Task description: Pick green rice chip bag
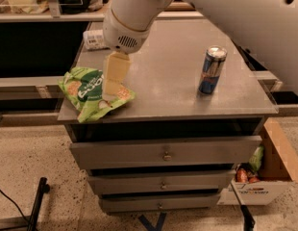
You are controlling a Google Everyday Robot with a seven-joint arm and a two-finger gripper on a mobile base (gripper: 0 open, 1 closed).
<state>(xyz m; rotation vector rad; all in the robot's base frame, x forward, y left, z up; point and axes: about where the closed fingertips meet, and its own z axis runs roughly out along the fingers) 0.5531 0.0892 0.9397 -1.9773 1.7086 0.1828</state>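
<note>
The green rice chip bag (83, 89) lies flat at the front left corner of the grey cabinet top (163, 88). It is light green and crinkly, with a dark-green oval and tan chip pictures. My gripper (110, 93) hangs from the white arm at the upper left and reaches down over the right part of the bag, covering that part. Its tip is still well above the bag.
A blue and silver can (211, 70) stands upright on the right of the top. A white packet (95, 39) lies at the back left. The cabinet has three shut drawers (164, 153). A cardboard box of snacks (264, 174) sits on the floor at the right.
</note>
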